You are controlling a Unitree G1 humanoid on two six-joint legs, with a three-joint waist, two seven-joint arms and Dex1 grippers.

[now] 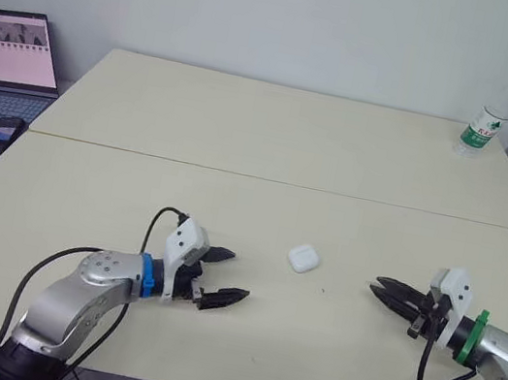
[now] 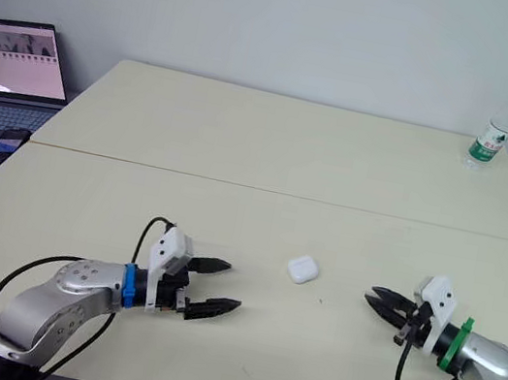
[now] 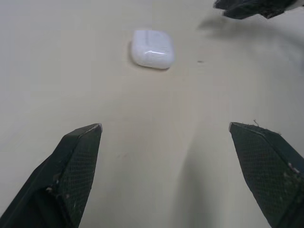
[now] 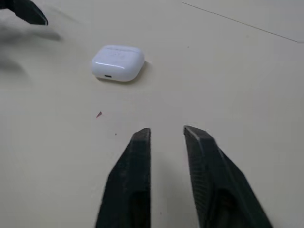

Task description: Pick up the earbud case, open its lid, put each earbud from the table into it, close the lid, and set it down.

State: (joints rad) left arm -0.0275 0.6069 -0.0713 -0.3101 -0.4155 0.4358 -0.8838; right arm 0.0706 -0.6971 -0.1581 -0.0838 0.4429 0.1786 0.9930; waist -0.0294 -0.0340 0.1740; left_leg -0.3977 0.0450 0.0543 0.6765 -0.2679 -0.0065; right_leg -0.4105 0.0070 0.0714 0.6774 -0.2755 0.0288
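Observation:
The white earbud case (image 1: 303, 258) lies flat on the cream table (image 1: 275, 125) with its lid shut, midway between my two grippers. It also appears in the left wrist view (image 3: 152, 49) and the right wrist view (image 4: 118, 62). My left gripper (image 1: 234, 276) rests low over the table to the case's left and slightly nearer me. Its fingers are spread wide open and hold nothing. On the case's right, my right gripper (image 1: 376, 286) points toward it. Only a narrow gap separates its fingertips (image 4: 142, 135), with nothing between them.
A clear water bottle (image 1: 492, 114) with a green cap stands at the table's far right corner. An open laptop (image 1: 13, 49) and a phone (image 1: 3, 136) sit on a lower surface off the table's left side. A seam (image 1: 285, 183) crosses the tabletop.

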